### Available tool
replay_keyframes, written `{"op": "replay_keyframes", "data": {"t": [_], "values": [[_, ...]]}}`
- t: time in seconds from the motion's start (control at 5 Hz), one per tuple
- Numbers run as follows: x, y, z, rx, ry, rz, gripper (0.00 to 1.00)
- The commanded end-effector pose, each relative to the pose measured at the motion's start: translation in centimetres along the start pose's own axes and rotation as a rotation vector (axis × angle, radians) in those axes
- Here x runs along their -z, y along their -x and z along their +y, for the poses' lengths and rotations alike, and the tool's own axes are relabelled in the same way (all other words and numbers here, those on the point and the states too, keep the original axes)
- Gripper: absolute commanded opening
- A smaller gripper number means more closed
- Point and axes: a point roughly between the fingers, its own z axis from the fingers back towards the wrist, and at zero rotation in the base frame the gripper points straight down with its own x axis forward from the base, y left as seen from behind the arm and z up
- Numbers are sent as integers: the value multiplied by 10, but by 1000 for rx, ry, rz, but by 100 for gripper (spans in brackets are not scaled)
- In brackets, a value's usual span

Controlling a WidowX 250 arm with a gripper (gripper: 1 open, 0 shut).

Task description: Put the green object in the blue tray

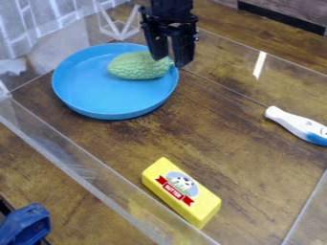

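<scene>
The green object, a pale-green knobbly lump, lies at the far right side of the blue tray, a wide round dish. My black gripper hangs straight down over the lump's tapered right end. Its fingers are open at that end, and they hide the tip. The lump's body rests on or just above the tray floor, inside the rim.
A yellow rectangular block lies near the front edge of the wooden table. A white and blue tool lies at the right. Clear plastic walls fence the work area, and a blue plastic piece sits at the bottom left.
</scene>
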Motion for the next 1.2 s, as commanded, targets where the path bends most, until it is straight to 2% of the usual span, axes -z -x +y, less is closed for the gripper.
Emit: {"op": "replay_keyframes", "data": {"t": [0.0,0.6,1.0], "values": [[-25,-12,6,2,-29,-73,100],[-25,-11,10,-8,-33,-70,100],[-22,-7,12,-18,-37,-45,100]]}}
